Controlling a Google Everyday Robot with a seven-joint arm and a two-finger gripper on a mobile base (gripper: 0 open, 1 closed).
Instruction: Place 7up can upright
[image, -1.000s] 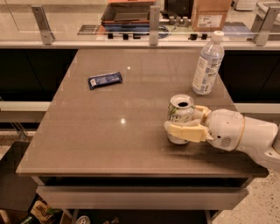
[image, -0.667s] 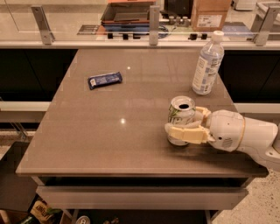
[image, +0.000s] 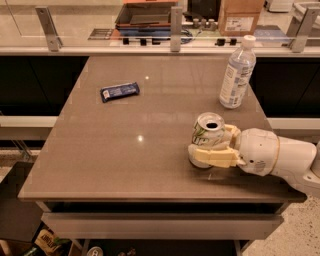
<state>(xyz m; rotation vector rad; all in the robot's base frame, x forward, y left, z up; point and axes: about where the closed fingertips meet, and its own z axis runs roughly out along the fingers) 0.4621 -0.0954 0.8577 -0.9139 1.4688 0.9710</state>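
Note:
The 7up can stands upright on the brown table, right of the middle, its silver top with the opening facing up. My gripper comes in from the right on a white arm. Its cream fingers sit on either side of the can's lower body, opening. The can's base looks to rest on the tabletop.
A clear plastic water bottle stands behind the can at the back right. A dark blue snack bar lies at the back left. A glass-railed counter with boxes runs behind the table. The table's front edge is just below the arm.
The gripper and can sit almost where they were; the fingers have begun to open.

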